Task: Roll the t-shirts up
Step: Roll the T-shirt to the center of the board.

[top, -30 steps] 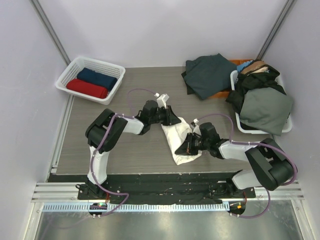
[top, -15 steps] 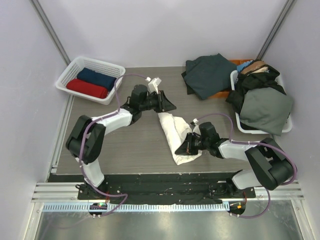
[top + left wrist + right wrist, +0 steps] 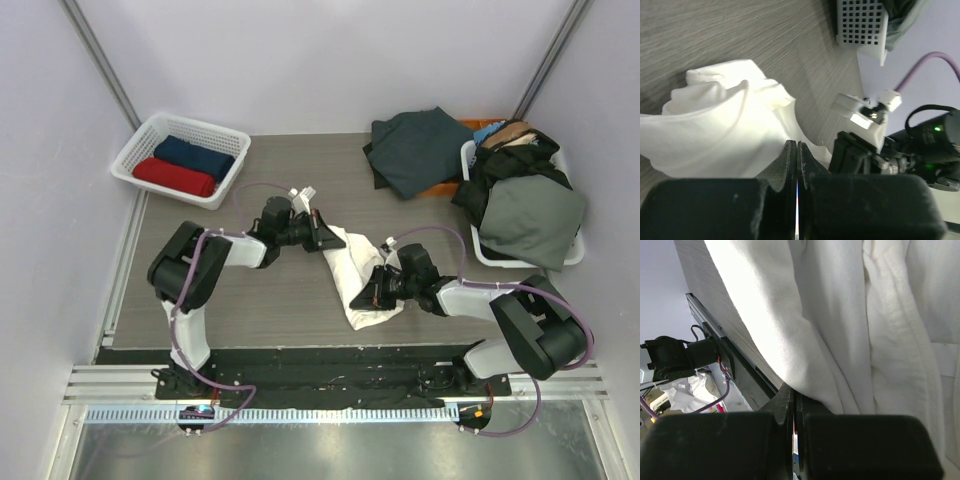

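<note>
A crumpled cream-white t-shirt (image 3: 356, 276) lies in the middle of the table, showing only plain cloth (image 3: 725, 130) (image 3: 840, 315). My left gripper (image 3: 326, 243) is at its upper left end. Its jaws are shut (image 3: 797, 144), tips just above the cloth, and no fold shows between them. My right gripper (image 3: 372, 297) lies low on the shirt's lower right part. It is shut (image 3: 792, 390), with the cloth's edge lying over its tips. A red rolled t-shirt (image 3: 173, 177) and a navy one (image 3: 193, 156) lie in the white basket (image 3: 195, 121).
A dark green garment (image 3: 415, 150) lies at the back of the table. A white bin (image 3: 490, 255) at the right is heaped with dark clothes (image 3: 525, 205). In the left wrist view, a lattice bin (image 3: 862, 22) and the right arm's wrist (image 3: 865, 107) lie beyond the shirt.
The left gripper lifted off the shirt toward the back, jaws parted, then came back down to its upper left end and shut. The right gripper stayed put.
</note>
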